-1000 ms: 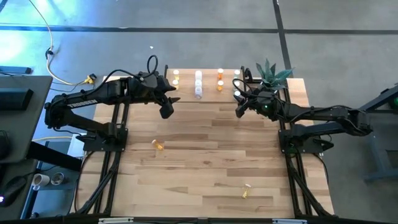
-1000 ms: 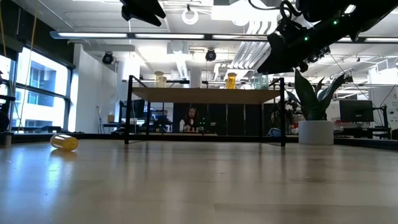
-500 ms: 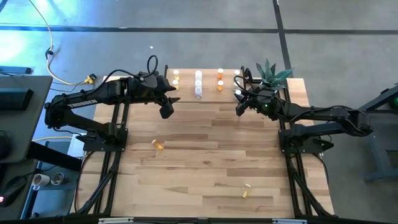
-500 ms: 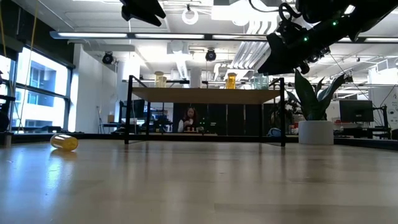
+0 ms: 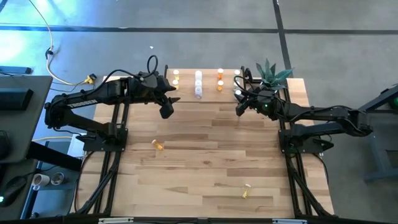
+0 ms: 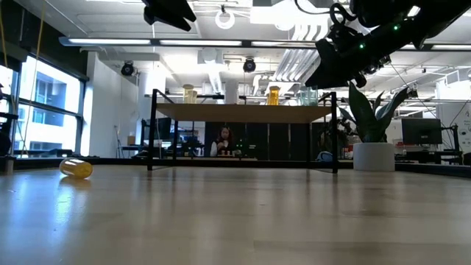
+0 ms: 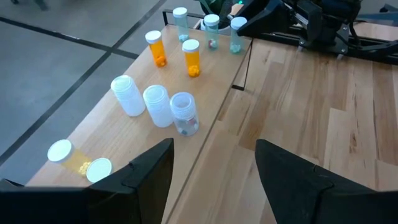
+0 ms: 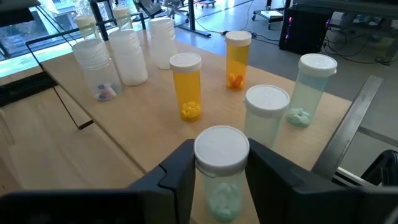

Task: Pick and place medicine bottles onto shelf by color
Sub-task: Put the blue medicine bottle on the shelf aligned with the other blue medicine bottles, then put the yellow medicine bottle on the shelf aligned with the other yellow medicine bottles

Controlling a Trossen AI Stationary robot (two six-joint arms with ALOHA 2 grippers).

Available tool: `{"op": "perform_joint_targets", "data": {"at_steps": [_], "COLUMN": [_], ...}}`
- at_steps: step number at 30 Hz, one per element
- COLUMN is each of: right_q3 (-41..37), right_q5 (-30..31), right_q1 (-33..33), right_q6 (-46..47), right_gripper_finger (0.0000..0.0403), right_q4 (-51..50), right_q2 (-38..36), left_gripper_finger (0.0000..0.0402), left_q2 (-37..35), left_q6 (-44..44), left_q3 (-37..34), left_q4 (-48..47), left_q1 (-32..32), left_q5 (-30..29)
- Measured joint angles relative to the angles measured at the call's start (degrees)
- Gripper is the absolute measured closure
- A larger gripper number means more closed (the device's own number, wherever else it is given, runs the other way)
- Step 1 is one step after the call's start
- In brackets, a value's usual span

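Note:
The shelf (image 5: 208, 94) stands at the table's far edge and bears upright yellow, white, orange and pale green bottles in groups (image 7: 155, 104). My right gripper (image 8: 221, 163) is over the shelf's right end (image 6: 324, 73), shut on a pale green bottle with a white cap (image 8: 222, 149). My left gripper (image 7: 214, 186) is open and empty, high near the shelf's left end (image 5: 169, 102). An orange bottle (image 5: 158, 144) lies on its side on the table (image 6: 76, 168). A yellow bottle (image 5: 246, 191) lies near the front edge. My right gripper pinches the pale green bottle's body (image 8: 219, 196) between its two fingers, just below the white cap. The bottle stands upright in the hold, next to two other pale green bottles. Its base is at the very edge of the picture, so whether it rests on the shelf cannot be told.
A potted green plant (image 5: 270, 74) stands at the far right corner, close behind my right gripper; its white pot shows in the low view (image 6: 374, 156). The middle and near part of the wooden table (image 5: 205, 162) holds only the two loose bottles.

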Motion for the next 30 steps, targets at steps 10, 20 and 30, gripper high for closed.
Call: {"op": "perform_joint_targets", "data": {"at_steps": [10,20,30], "right_q3": [0.0,3.4,9.4], "right_q5": [-0.1,0.0,-0.1], "right_q1": [0.0,0.0,0.0], "right_q6": [0.2,-1.7,-2.7], "right_gripper_finger": [0.0238,0.0235,0.0235], "right_q4": [-0.1,-2.1,-7.3], "right_q2": [0.0,0.0,-0.1], "left_gripper_finger": [0.0186,0.0186,0.0186], "left_q2": [0.0,0.0,0.0], "left_q6": [-0.1,-0.1,-0.1], "left_q3": [0.0,0.0,0.0], "left_q4": [0.0,0.0,-0.1], "left_q1": [0.0,0.0,-0.1], "left_q5": [0.0,0.0,1.0]}}
